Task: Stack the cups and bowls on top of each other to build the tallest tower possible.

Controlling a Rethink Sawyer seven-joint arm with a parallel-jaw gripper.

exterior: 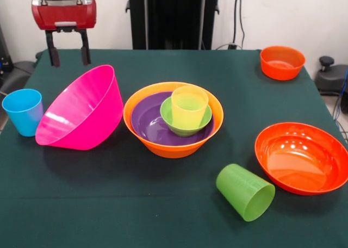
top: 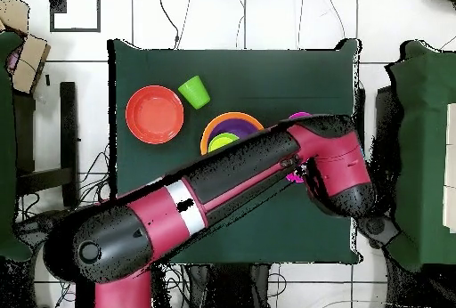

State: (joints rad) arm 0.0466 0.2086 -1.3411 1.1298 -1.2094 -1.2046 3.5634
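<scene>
My gripper (exterior: pixel 69 56) hangs open and empty at the far left, just behind and above the large pink bowl (exterior: pixel 81 109), which lies tilted on its side. The tower stands mid-table: the large orange bowl (exterior: pixel 174 147) holds the purple bowl (exterior: pixel 148 123), the small green bowl (exterior: pixel 185 131) and the yellow cup (exterior: pixel 189 107). The blue cup (exterior: pixel 23 111) stands upright left of the pink bowl. A green cup (exterior: pixel 246 192) lies on its side at the front. The second green cup is out of view. In the overhead view the arm (top: pixel 232 184) hides the gripper.
The wide red-orange bowl (exterior: pixel 302 156) sits at the right, next to the fallen green cup. The small orange bowl (exterior: pixel 281 62) stands at the far right corner. The table has a dark green cloth (exterior: pixel 136 210). Overhead, the red-orange bowl (top: pixel 155 114) and green cup (top: pixel 193 91) show.
</scene>
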